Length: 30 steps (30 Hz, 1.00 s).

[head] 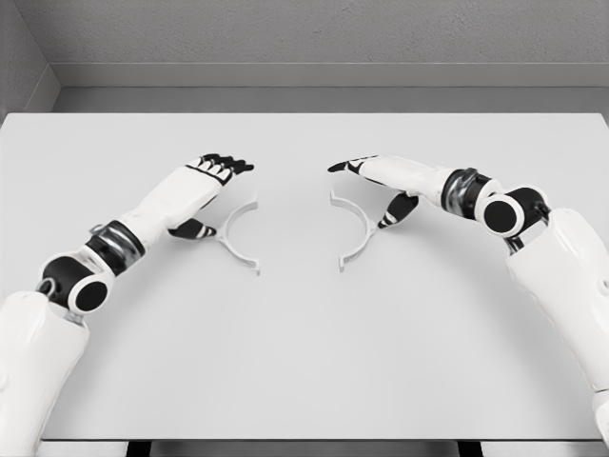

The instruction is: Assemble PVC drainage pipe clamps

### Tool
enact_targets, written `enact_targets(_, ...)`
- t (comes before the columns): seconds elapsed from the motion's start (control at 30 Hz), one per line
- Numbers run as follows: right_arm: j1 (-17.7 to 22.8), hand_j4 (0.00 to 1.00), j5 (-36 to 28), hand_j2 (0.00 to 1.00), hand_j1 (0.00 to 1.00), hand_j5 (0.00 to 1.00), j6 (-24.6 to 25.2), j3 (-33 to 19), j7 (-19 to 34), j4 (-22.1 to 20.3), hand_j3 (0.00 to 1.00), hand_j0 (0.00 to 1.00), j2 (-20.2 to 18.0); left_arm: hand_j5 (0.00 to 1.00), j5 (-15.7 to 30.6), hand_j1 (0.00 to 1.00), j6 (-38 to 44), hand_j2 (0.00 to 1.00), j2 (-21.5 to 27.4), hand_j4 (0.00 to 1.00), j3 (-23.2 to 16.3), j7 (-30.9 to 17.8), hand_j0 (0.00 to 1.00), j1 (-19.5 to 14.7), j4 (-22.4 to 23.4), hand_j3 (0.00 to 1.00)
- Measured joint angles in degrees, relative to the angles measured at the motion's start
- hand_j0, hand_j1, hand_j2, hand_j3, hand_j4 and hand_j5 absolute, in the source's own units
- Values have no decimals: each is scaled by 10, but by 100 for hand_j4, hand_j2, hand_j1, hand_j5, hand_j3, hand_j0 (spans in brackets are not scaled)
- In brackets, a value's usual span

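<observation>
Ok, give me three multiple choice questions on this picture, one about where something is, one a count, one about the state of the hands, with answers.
1. Where do the clamp halves lie?
A. On the table between the two hands
B. Stacked at the table's near edge
C. On the floor

2. How many clamp halves show?
A. One
B. Two
C. Four

3. What are the hands doing?
A. Both grip a clamp half
B. One holds a pipe
C. Both are open, holding nothing

Answers:
1 A: the left clamp half and the right clamp half lie apart on the table, between the left hand and the right hand.
2 B: two white arcs, open sides facing each other.
3 C: fingers extended, nothing grasped.
</observation>
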Motion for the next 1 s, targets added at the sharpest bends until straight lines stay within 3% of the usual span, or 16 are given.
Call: enact_targets(1.0,-6,100,-4,100,100,100,0,1,0,-7,100,100,7,100,-23,100,18,100,-31,100,-16,0,100,-5,1,100)
